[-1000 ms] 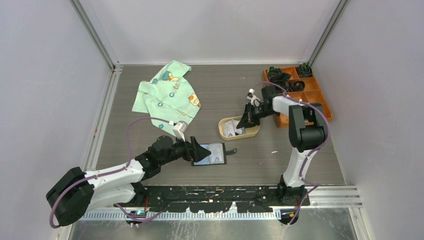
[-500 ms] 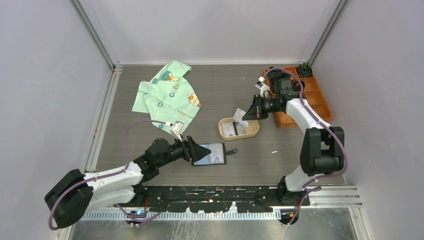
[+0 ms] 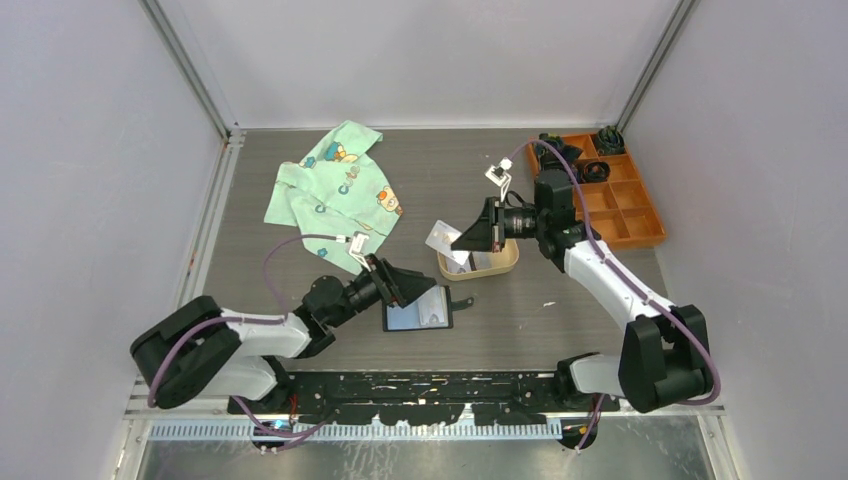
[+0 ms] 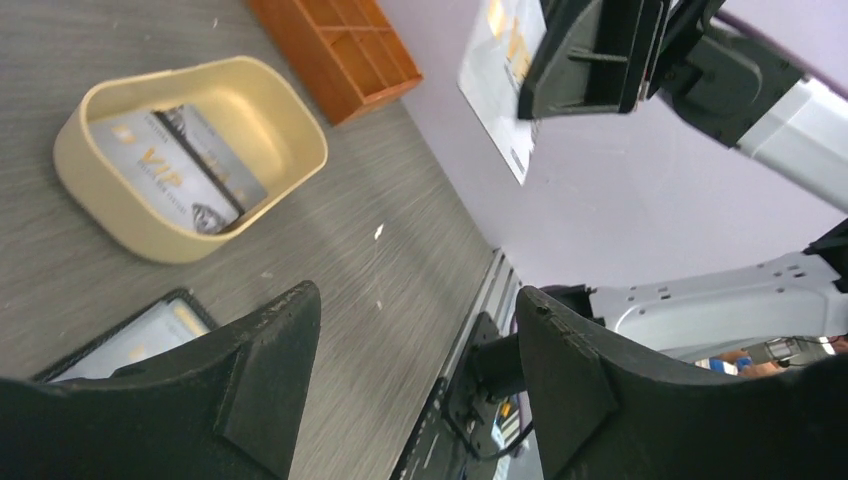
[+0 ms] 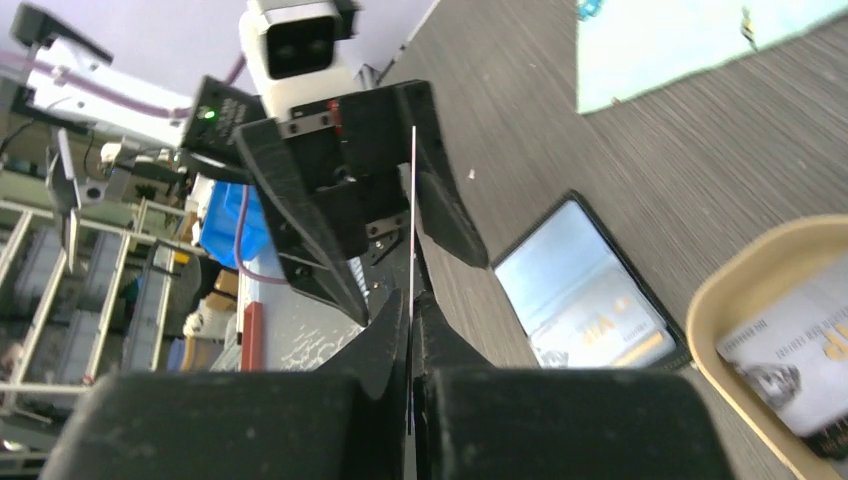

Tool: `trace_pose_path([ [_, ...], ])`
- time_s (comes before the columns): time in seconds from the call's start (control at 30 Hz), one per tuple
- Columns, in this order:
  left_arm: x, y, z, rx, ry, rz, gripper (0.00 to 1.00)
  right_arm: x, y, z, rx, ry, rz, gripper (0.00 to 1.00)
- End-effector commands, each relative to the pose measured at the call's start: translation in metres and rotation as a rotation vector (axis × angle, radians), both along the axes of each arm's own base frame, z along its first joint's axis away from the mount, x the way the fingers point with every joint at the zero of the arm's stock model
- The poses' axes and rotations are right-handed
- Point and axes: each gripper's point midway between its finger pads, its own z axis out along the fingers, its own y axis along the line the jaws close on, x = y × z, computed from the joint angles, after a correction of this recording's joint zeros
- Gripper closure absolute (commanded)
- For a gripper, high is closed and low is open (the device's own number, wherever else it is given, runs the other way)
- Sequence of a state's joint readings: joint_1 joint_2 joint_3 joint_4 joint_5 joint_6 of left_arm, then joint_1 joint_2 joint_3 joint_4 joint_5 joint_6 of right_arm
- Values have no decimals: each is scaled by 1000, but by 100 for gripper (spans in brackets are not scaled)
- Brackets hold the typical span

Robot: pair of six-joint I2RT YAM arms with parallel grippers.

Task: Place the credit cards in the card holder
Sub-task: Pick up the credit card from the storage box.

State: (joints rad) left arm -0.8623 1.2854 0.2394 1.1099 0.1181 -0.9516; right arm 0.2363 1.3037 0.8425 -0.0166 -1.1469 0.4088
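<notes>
The right pincer (image 3: 460, 240) is clamped on a white credit card (image 3: 441, 239), raised beside the beige tray (image 3: 505, 262). The left pincer (image 4: 415, 300) gapes wide and empty by the card holder (image 3: 420, 312), toward the table's near edge.

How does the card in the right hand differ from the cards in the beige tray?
The held card is pinched by the right hand in the air; the tray cards lie loose in the beige tray. The held card is tilted steeply; the tray cards lie nearly flat. Both are light with gold print.
</notes>
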Motion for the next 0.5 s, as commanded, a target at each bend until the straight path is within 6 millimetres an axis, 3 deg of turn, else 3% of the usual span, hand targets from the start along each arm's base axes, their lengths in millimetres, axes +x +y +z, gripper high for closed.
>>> trace_pose_path([
  [0.0, 8, -4, 74, -242, -168, 30, 30, -11, 13, 39, 92, -142, 81, 99],
  [0.27, 12, -9, 91, -269, -201, 39, 36, -27, 25, 39, 100, -156, 149, 99],
  [0.47, 17, 0, 101, -299, -210, 90, 53, -38, 30, 40, 109, -171, 197, 99],
])
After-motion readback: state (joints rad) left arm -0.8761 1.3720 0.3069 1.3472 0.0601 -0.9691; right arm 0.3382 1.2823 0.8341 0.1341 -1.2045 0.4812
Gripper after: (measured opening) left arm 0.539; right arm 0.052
